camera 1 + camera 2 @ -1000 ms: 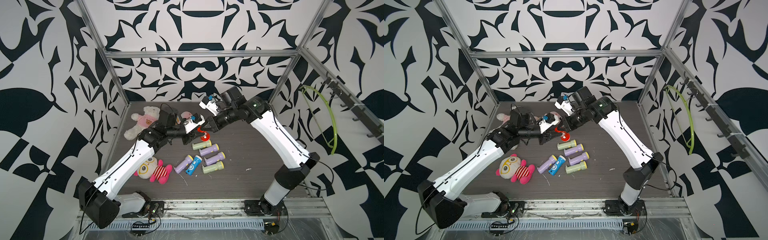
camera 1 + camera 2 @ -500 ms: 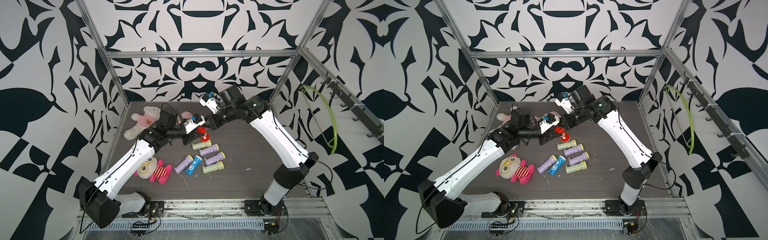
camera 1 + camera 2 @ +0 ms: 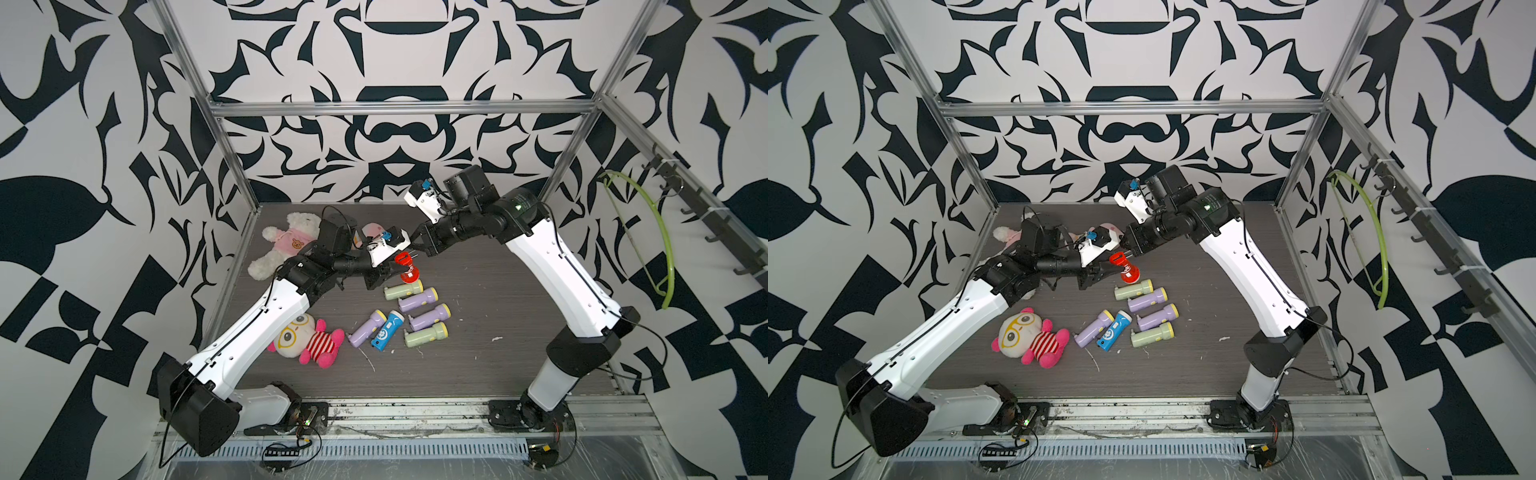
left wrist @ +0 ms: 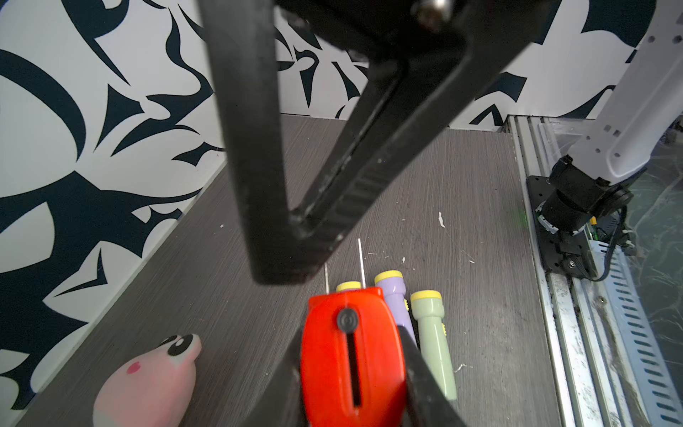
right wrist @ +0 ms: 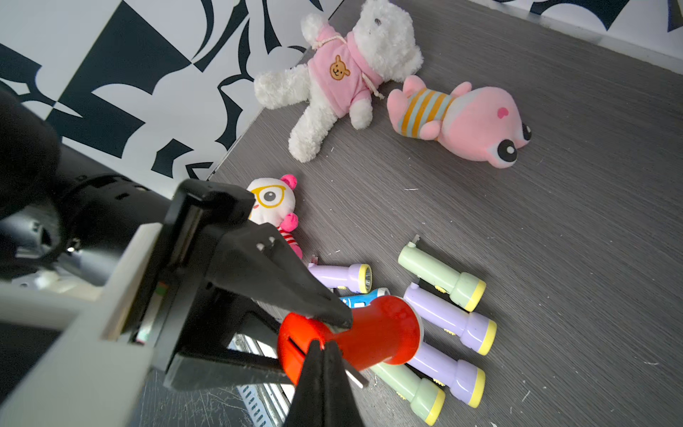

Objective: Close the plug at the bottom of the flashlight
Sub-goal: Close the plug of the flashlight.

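Across the lower half of both top views, a grey wood-grain bench (image 3: pixel 478 257) carries everything. Two white robot arms reach in from the lower corners, the left arm (image 3: pixel 266 320) and the right arm (image 3: pixel 557 266), and meet just above frame centre. Three plush toys lie at centre left: a white bear in a pink jumper (image 3: pixel 286 243), a pink striped creature (image 5: pixel 462 118) and a round-headed doll with yellow glasses (image 3: pixel 307 338). Below centre, six small plastic flashlights (image 3: pixel 428 318), green, lilac and blue, rest on the bench.

The task's thing, a red plastic flashlight with a flared head (image 3: pixel 406 268), is held off the bench just above that group in the frame. The left jaws grasp its body, with the base turned toward the right arm. The right jaws are clenched and empty, their joined tips held just clear of the base. The plug, two thin metal prongs (image 4: pixel 360 262), stands out from the base, so it is judged not yet closed.

Step in hand: pushing the prongs over. The next move calls for a sideways sweep of the joined tips that folds both prongs flat into the base while the left grip resists.
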`<state>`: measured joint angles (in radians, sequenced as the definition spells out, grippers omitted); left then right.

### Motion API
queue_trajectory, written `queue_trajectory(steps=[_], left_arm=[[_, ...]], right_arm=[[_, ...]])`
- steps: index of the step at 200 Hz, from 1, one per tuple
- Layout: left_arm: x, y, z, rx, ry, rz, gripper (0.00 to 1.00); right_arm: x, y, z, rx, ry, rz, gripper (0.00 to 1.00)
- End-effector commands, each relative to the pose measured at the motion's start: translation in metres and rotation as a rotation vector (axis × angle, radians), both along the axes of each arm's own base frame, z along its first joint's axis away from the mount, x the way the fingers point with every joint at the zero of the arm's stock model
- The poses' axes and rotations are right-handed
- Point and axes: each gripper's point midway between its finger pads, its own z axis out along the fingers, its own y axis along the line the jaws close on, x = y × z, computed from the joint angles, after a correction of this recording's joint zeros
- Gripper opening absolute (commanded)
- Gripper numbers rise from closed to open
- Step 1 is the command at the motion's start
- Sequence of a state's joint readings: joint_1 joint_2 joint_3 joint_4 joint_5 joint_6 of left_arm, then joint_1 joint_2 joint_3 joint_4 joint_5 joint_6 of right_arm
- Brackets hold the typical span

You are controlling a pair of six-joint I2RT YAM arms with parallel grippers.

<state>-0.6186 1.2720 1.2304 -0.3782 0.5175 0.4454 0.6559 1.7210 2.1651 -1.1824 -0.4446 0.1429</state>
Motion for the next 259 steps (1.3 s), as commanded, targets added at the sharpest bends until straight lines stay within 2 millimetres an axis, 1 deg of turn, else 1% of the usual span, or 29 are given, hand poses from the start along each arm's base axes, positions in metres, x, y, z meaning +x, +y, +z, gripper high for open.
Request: queue_trajectory(steps=[1, 25, 49, 119, 179, 220, 259], left_arm=[[0.006, -0.007, 0.016, -0.028, -0.041, -0.012, 0.00], [0.007, -0.007, 0.016, -0.028, -0.041, -0.012, 0.00], [0.007, -0.008, 0.017, -0.030, -0.041, -0.013, 0.00], [0.005, -0.007, 0.020, -0.032, -0.045, -0.016, 0.00], [0.006, -0.007, 0.018, -0.029, -0.043, -0.017, 0.00], [0.006, -0.007, 0.017, -0.026, -0.044, -0.015, 0.00], [0.006, -0.007, 0.017, -0.026, -0.043, -0.015, 0.00]], right_arm=[[-0.010, 0.001, 0.011, 0.030, 0.010, 0.028, 0.00], [-0.014, 0.001, 0.003, 0.015, 0.037, 0.033, 0.00], [-0.019, 0.005, -0.002, 0.012, 0.058, 0.052, 0.00], [-0.014, 0.007, -0.020, -0.033, 0.086, 0.043, 0.00], [-0.004, -0.002, -0.013, -0.057, 0.020, -0.005, 0.00], [-0.003, -0.004, -0.010, -0.057, 0.004, -0.012, 0.00], [-0.006, -0.007, -0.004, -0.045, -0.007, -0.014, 0.00]])
